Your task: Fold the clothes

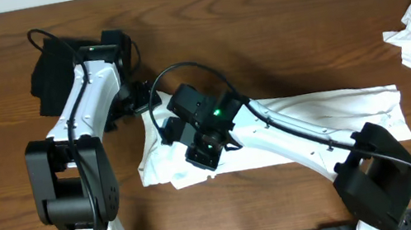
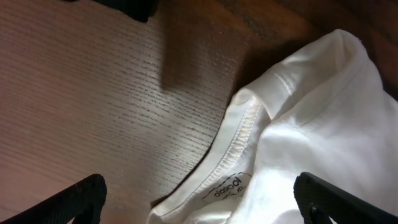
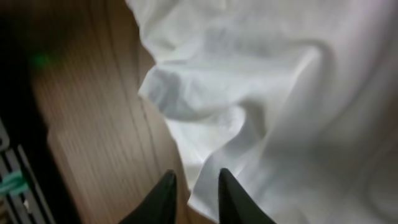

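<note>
Two arms, left arm (image 1: 88, 88) and right arm (image 1: 285, 142), with white glossy links, chunky black joint housings (image 1: 66, 184) and small screw dots along the right link. Black cables (image 1: 172, 67) looped over the wrists, green status lights (image 1: 216, 114) on black wrist blocks. Matte black fingers: broad and blunt on left gripper (image 2: 199, 202), slim and tapered on right gripper (image 3: 194, 199).

from up above, the overhead camera looks straight down on the table (image 1: 273, 20), far enough back to take in both arms and the white shirt (image 1: 313, 109). the left wrist camera sits close, peering down past its own fingers (image 2: 84, 196) at the shirt's collar. the right wrist camera, just as close and blurred, looks past its fingers (image 3: 165, 196) at the shirt's edge; all three share that shirt.
</note>
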Robot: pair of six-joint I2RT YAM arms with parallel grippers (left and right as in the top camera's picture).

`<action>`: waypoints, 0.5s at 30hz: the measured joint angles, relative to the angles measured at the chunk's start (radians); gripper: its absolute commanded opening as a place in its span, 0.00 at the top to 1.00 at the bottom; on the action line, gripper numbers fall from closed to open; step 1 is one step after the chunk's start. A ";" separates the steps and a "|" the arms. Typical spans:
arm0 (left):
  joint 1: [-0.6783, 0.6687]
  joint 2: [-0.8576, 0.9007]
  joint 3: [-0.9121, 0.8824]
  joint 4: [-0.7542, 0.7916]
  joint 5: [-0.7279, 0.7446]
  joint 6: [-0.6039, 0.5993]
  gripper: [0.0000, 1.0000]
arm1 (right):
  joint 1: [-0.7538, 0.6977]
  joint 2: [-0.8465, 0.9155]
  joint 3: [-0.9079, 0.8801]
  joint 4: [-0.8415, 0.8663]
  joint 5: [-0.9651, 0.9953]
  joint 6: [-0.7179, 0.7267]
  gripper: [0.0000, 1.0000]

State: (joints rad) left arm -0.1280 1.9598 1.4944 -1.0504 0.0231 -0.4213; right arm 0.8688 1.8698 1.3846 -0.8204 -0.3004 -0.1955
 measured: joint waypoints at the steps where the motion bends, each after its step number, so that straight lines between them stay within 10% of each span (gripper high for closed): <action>1: 0.000 0.000 0.000 0.000 0.000 0.000 0.02 | 0.000 0.002 -0.004 0.014 0.000 0.000 0.79; 15: 0.000 0.000 0.000 0.000 0.000 0.000 0.02 | 0.000 0.126 -0.069 0.071 -0.006 0.027 0.77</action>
State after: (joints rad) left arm -0.1280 1.9598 1.4944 -1.0504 0.0235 -0.4213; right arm 0.8688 1.9961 1.3151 -0.7490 -0.3065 -0.1684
